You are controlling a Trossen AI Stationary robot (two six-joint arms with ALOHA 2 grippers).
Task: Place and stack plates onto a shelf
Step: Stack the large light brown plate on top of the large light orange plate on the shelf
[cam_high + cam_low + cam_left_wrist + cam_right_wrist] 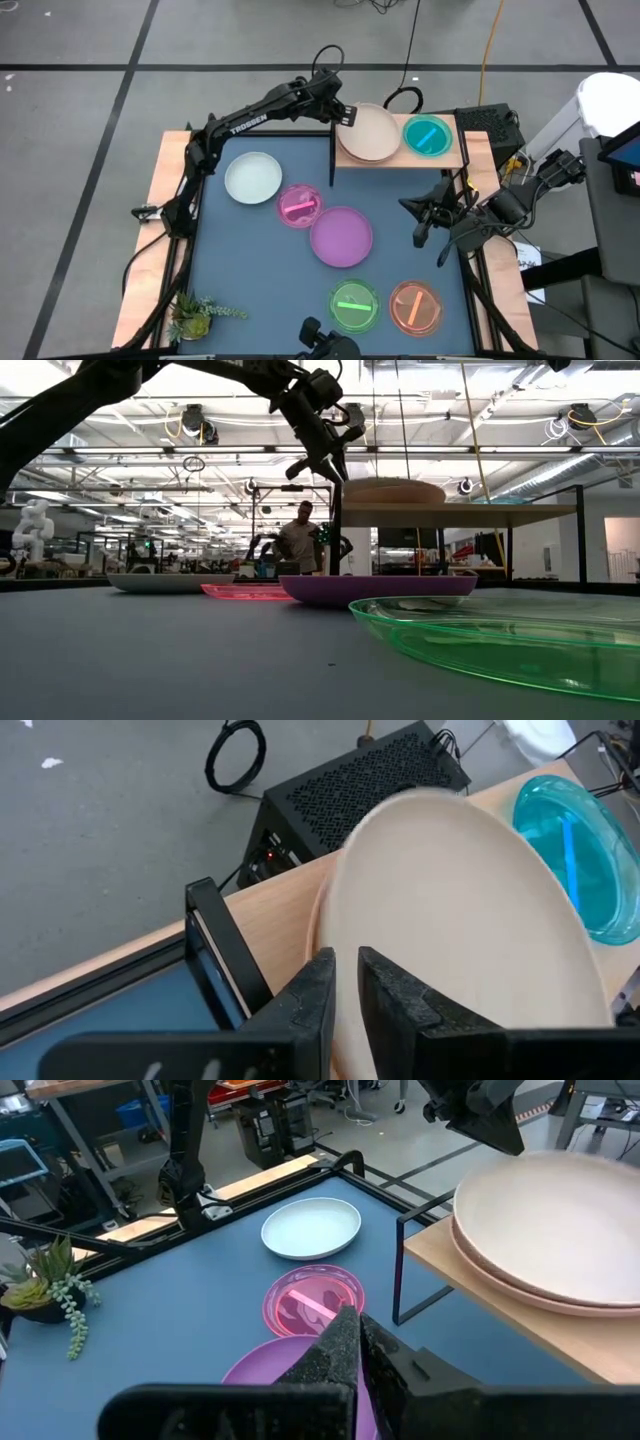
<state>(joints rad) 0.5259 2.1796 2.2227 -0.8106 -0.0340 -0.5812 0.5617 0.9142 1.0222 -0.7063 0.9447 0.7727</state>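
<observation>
two large plain plates, a cream plastic plate on a salmon pink one, sit stacked on the small light-wood shelf beside a translucent teal dish. the left gripper sits at the cream plate's rim, fingers only narrowly apart and astride the edge; whether they pinch it i cannot tell. the right gripper, closed and empty, waits above the blue table near the purple plate. white-blue, pink, green and orange plates lie on the table.
</observation>
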